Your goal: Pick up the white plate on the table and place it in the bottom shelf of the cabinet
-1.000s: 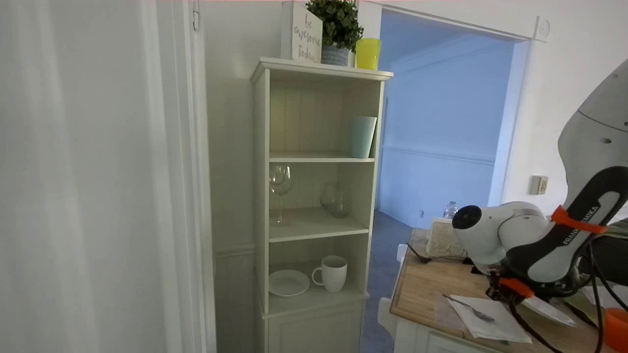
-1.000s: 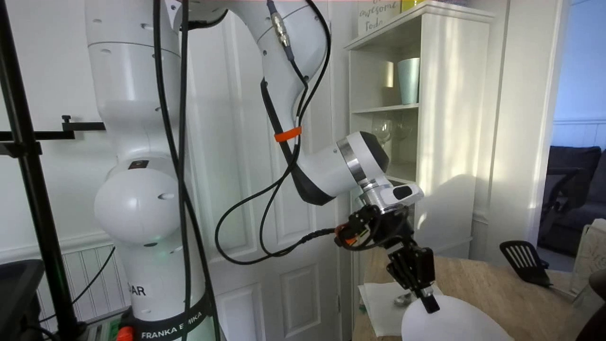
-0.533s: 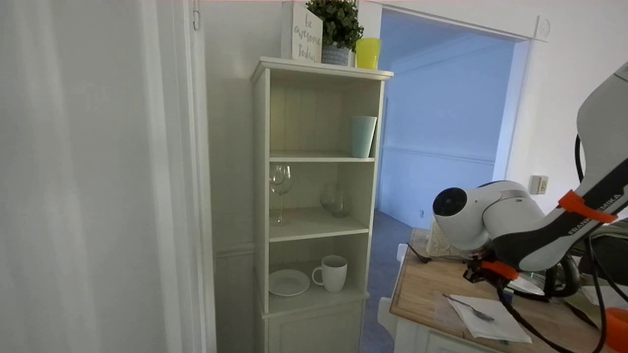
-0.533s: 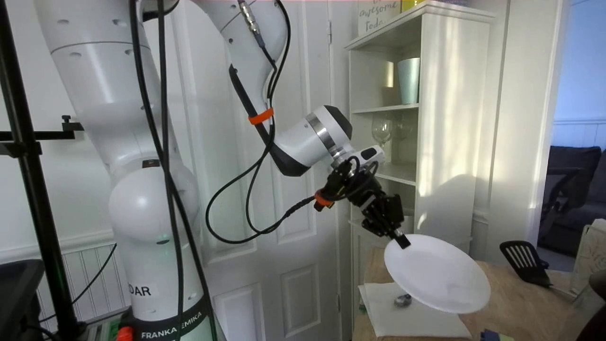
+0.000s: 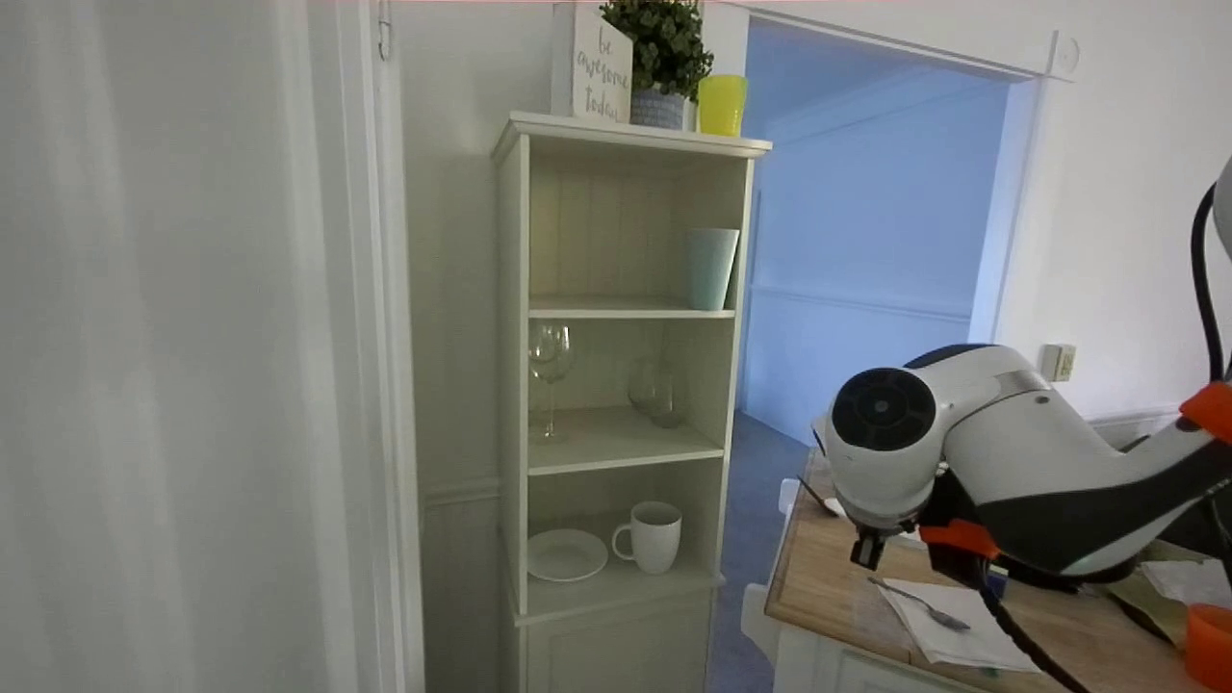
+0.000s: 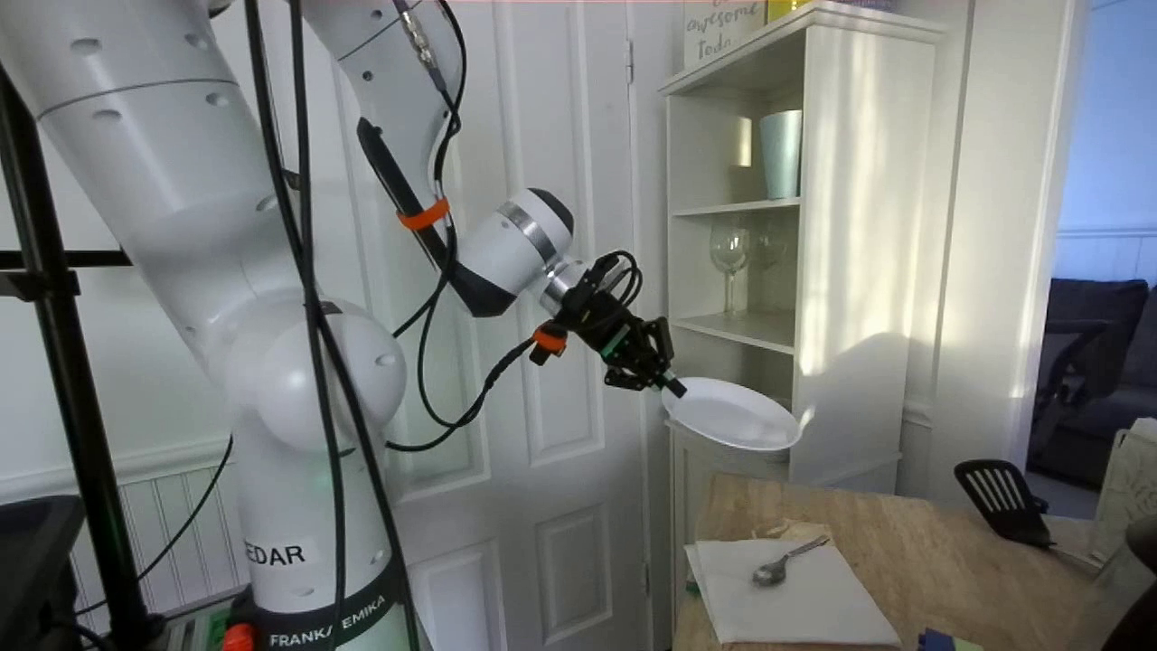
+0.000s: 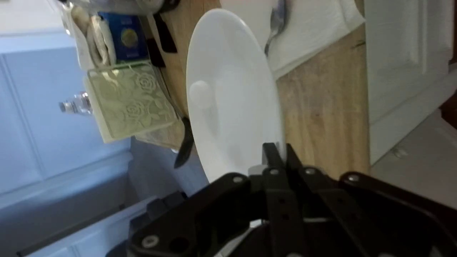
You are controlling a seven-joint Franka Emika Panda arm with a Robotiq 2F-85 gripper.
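Note:
My gripper (image 7: 279,146) is shut on the rim of the white plate (image 7: 232,85), one finger on each face. In an exterior view the plate (image 6: 737,416) hangs tilted in the air, above the far edge of the table (image 6: 949,561) and in front of the cabinet (image 6: 859,226). From the opposite side the arm hides most of it. The bottom shelf (image 5: 616,597) of the cabinet shows in an exterior view, with a similar white plate (image 5: 566,556) lying at its left and a white mug (image 5: 654,539) beside that.
A spoon (image 6: 773,571) lies on white paper (image 6: 795,610) on the table. Nearby are a black slotted spatula (image 6: 999,502), a rose-patterned box (image 7: 132,100) and an orange cup (image 5: 1208,645). Wine glasses (image 5: 551,361) and a pale blue cup (image 5: 712,269) stand on higher shelves.
My gripper has lifted the plate from low over the table and carried it toward the cabinet. The paper and spoon beneath are uncovered. The jaws have stayed shut on the rim.

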